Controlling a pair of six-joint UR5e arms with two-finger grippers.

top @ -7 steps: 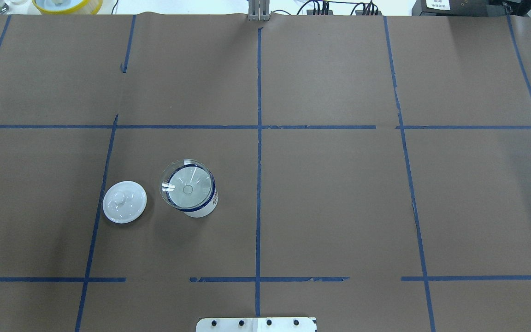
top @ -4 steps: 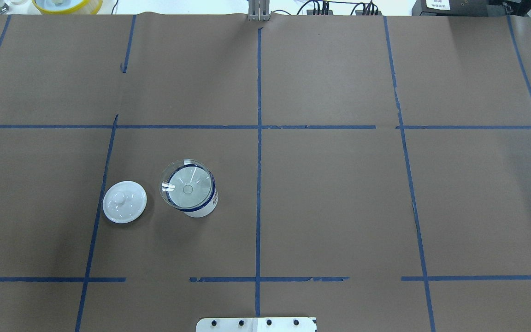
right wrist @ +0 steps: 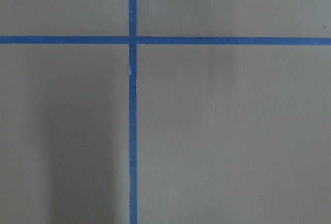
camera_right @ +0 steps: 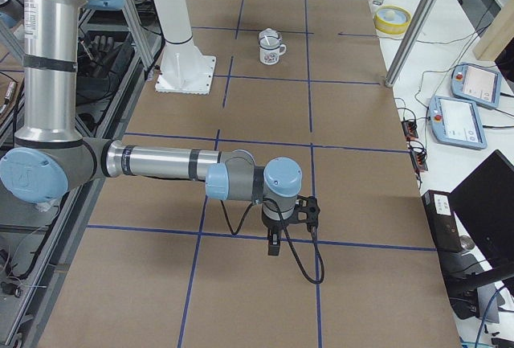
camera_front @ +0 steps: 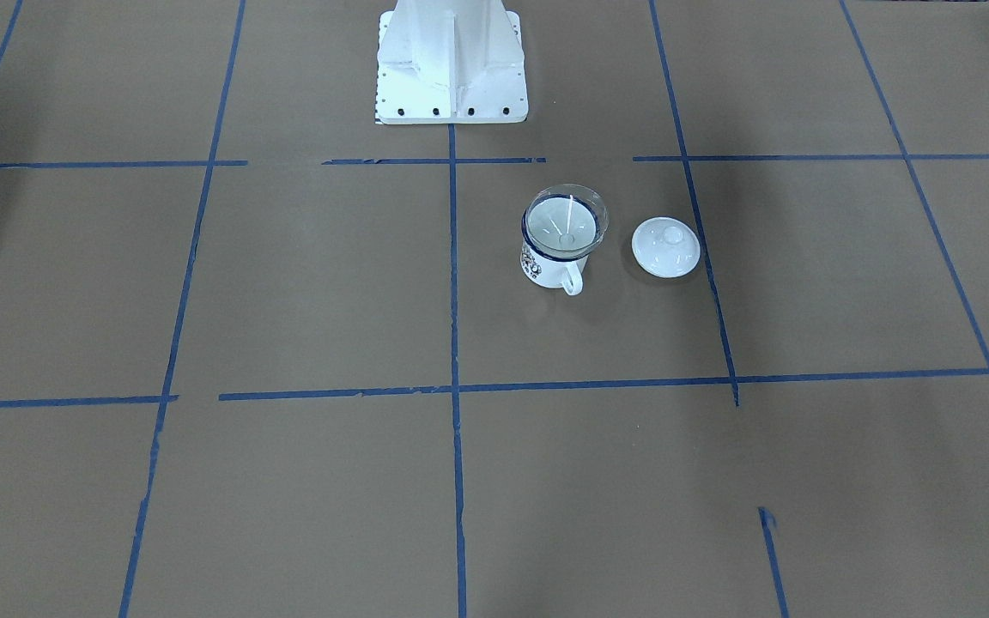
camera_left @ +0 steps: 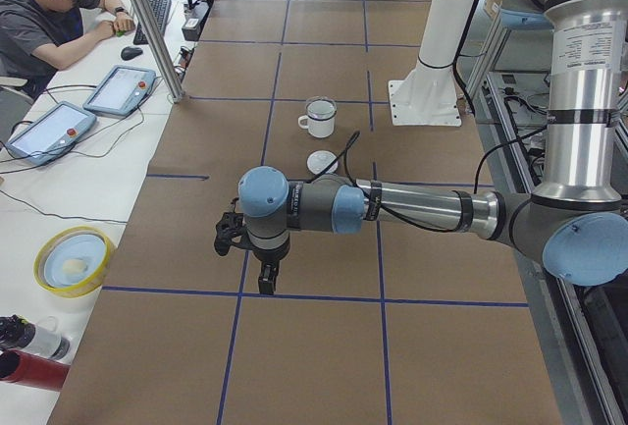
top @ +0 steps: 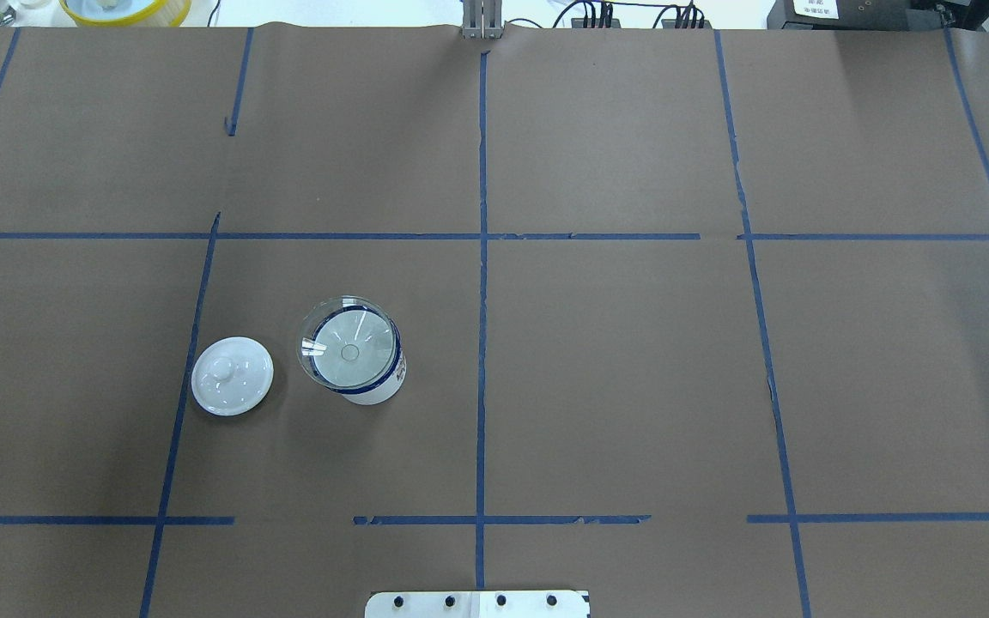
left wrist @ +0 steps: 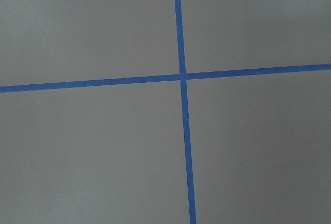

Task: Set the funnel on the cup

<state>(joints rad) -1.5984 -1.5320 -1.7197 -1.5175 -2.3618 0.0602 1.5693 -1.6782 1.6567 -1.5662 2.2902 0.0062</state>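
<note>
The clear funnel (top: 348, 345) sits mouth-up in the white mug (top: 377, 392), the cup with a dark blue rim, at the table's left of centre. In the front-facing view the funnel (camera_front: 565, 225) rests on the cup (camera_front: 546, 268), whose handle points toward the camera. No gripper is near them. My left gripper (camera_left: 267, 281) shows only in the left side view, hanging over the table's left end; I cannot tell if it is open. My right gripper (camera_right: 274, 245) shows only in the right side view, over the right end; I cannot tell its state. Both wrist views show only paper and blue tape.
A round white domed lid (top: 232, 376) with a knob lies on the table just left of the cup. The robot's base (camera_front: 452, 60) stands at the near middle edge. A yellow bowl (top: 125, 9) sits beyond the far left corner. An operator (camera_left: 49, 13) sits at a side desk.
</note>
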